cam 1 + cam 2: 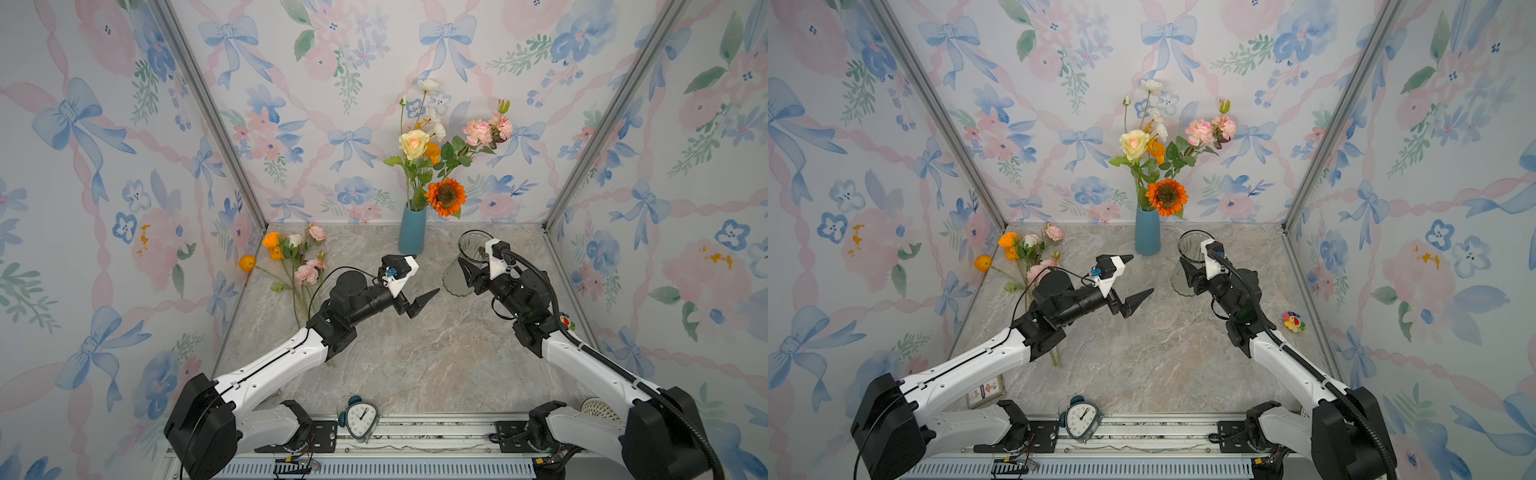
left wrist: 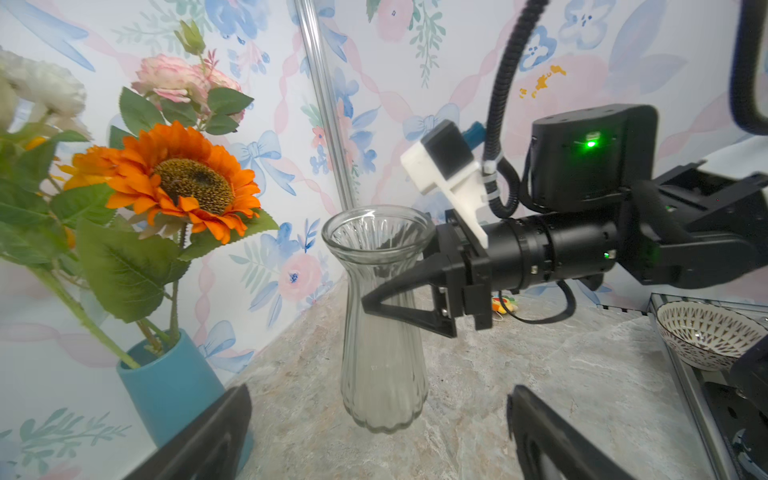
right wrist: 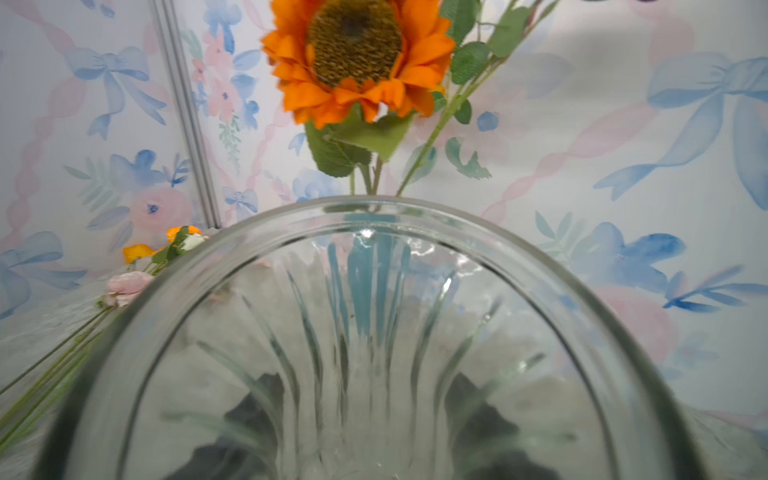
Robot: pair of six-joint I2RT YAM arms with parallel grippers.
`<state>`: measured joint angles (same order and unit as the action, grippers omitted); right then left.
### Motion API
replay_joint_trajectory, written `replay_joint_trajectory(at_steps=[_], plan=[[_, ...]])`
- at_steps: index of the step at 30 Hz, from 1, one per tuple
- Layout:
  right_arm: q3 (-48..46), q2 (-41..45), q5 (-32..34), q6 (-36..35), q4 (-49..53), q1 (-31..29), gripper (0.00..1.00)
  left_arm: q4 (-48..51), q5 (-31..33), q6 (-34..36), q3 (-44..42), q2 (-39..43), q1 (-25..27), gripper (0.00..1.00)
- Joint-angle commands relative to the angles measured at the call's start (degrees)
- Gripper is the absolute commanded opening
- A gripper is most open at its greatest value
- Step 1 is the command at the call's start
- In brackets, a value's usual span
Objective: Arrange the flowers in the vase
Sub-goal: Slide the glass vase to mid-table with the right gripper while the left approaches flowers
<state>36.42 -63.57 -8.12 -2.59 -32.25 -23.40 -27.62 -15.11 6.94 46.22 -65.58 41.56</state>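
A clear ribbed glass vase (image 1: 462, 277) (image 1: 1188, 249) is held empty above the marble table, right of centre. My right gripper (image 1: 469, 268) (image 1: 1190, 270) (image 2: 382, 286) is shut on its narrow neck; in the right wrist view both fingers (image 3: 257, 415) show through the glass vase (image 3: 365, 324). A blue vase (image 1: 412, 232) (image 1: 1147, 232) (image 2: 174, 386) at the back wall holds a sunflower (image 1: 445, 197) (image 2: 183, 178) (image 3: 357, 54) and cream, pink and white blooms. More flowers (image 1: 291, 257) (image 1: 1025, 257) (image 3: 129, 286) lie loose at the back left. My left gripper (image 1: 424, 274) (image 1: 1142, 274) (image 2: 378, 432) hangs open mid-table, facing the glass vase (image 2: 382, 353).
An alarm clock (image 1: 359, 419) (image 1: 1080, 419) rests on the front rail. A small rainbow plush toy (image 1: 1293, 322) lies by the right wall. A patterned bowl (image 2: 706, 340) sits at the front right, a small card box (image 1: 984, 390) at the front left. Wallpapered walls close three sides.
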Motion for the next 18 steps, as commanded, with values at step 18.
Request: replay_joint_trajectory(at_steps=[18], plan=[[-2.6, -8.1, 11.7, 0.7, -14.1, -27.4, 0.36, 31.8, 14.7, -18.8, -11.6, 28.4, -4.3, 0.98]])
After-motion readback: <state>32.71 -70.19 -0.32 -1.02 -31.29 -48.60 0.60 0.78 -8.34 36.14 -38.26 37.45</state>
